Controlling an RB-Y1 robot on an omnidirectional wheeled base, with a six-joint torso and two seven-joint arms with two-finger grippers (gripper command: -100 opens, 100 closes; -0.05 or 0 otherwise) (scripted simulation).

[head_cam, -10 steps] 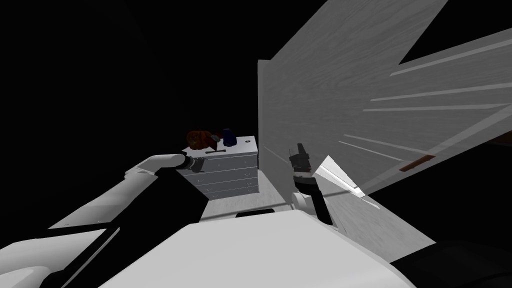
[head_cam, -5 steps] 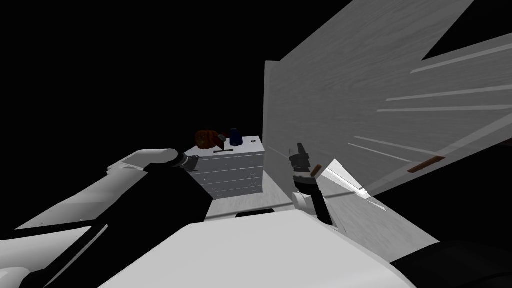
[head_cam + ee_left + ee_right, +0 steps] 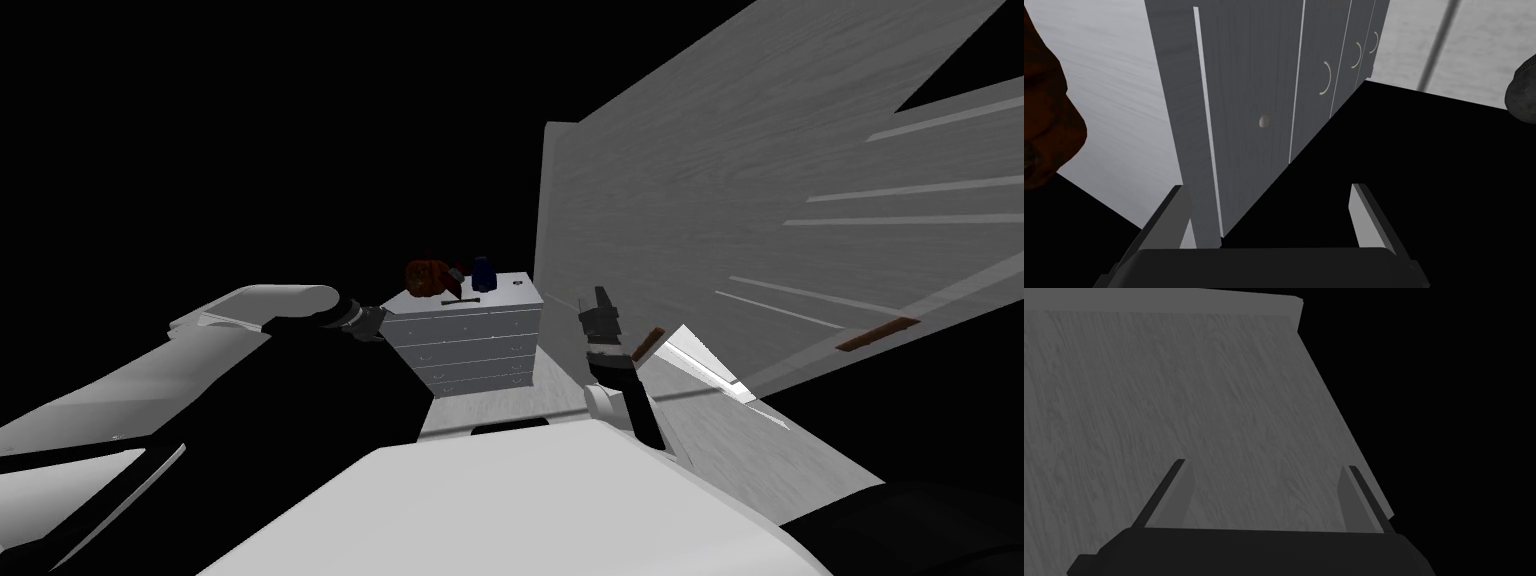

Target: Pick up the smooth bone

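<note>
A white chest of drawers (image 3: 470, 345) stands ahead. On its top lie a red-brown lumpy thing (image 3: 428, 276), a dark blue thing (image 3: 484, 272) and a thin dark bar (image 3: 466, 299); I cannot tell which of them is the bone. My left gripper (image 3: 377, 322) hangs at the chest's front left corner, just below the top, open and empty. In the left wrist view the left gripper (image 3: 1269, 187) faces the drawer fronts (image 3: 1249, 115), and the red-brown thing (image 3: 1046, 120) is off to one side. My right gripper (image 3: 599, 302) is raised beside the wall, open and empty (image 3: 1264, 464).
A grey wood-grain wall (image 3: 700, 220) runs along the right, close to the chest's right side, with a brown strip (image 3: 877, 333) on it and another (image 3: 645, 343) near my right hand. The black area lies left of and behind the chest. Pale floor (image 3: 500, 405) stretches before it.
The whole head picture has slid right, so I have turned or moved left. My left gripper has drawn left, from over the drawer fronts to the chest's left corner. Both grippers stay open.
</note>
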